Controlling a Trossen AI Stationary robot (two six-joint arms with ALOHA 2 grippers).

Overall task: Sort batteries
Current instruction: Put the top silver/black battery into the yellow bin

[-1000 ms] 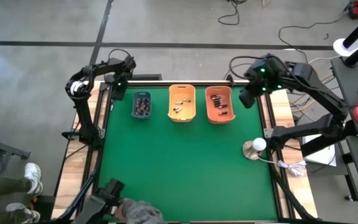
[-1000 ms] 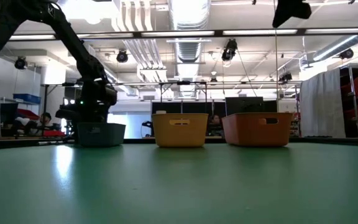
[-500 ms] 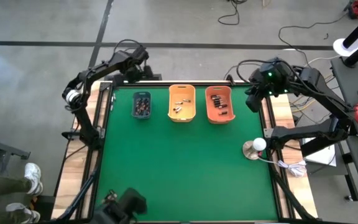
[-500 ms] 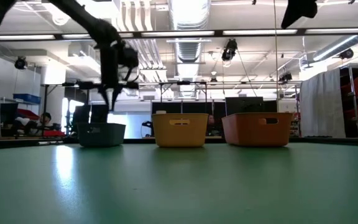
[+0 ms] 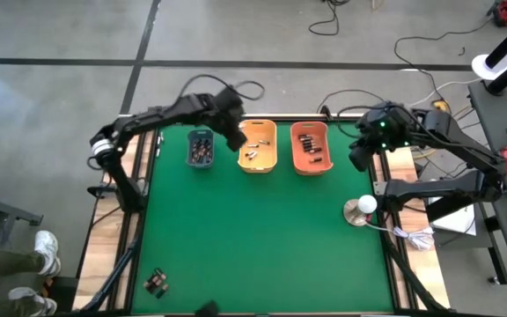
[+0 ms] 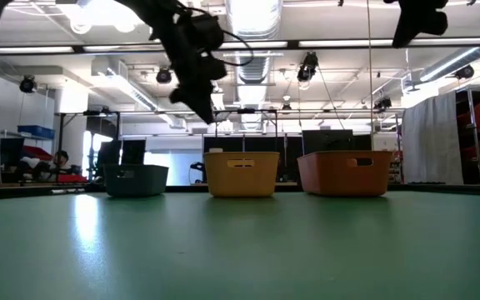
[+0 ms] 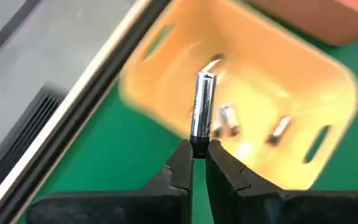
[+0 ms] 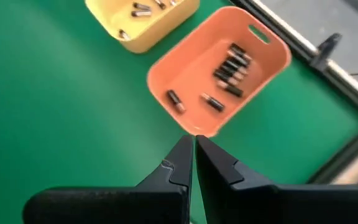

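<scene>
My left gripper [image 5: 233,134] hangs high above the table between the grey-blue bin [image 5: 200,150] and the yellow-orange bin [image 5: 258,145], shut on a silvery battery [image 7: 202,106]; the low view shows it well above the bins [image 6: 200,87]. The yellow-orange bin [image 7: 241,106] under it holds several light batteries. My right gripper [image 5: 360,155] is shut on nothing and hovers by the right edge, beside the orange bin [image 8: 219,78], which holds several dark batteries. The grey-blue bin also holds dark batteries. My left gripper pinches the silvery battery by its dark lower end [image 7: 198,144] between its two fingertips [image 7: 182,158]. The battery runs on in line with the fingers and sticks out past them. It is lifted clear, over the rim of the yellow-orange bin.
The three bins stand in a row along the far edge. A small dark cluster [image 5: 155,282] lies near the table's near left corner. A round base with a white ball [image 5: 360,209] sits at the right edge. Green mat [image 5: 253,238] spreads between.
My left gripper has swung from the far left corner, past the grey-blue bin, toward the yellow-orange bin, rising well above the bins. My right gripper has drifted slightly toward the near edge. A grey shape at the near edge has withdrawn, and a small dark cluster lies there now.
</scene>
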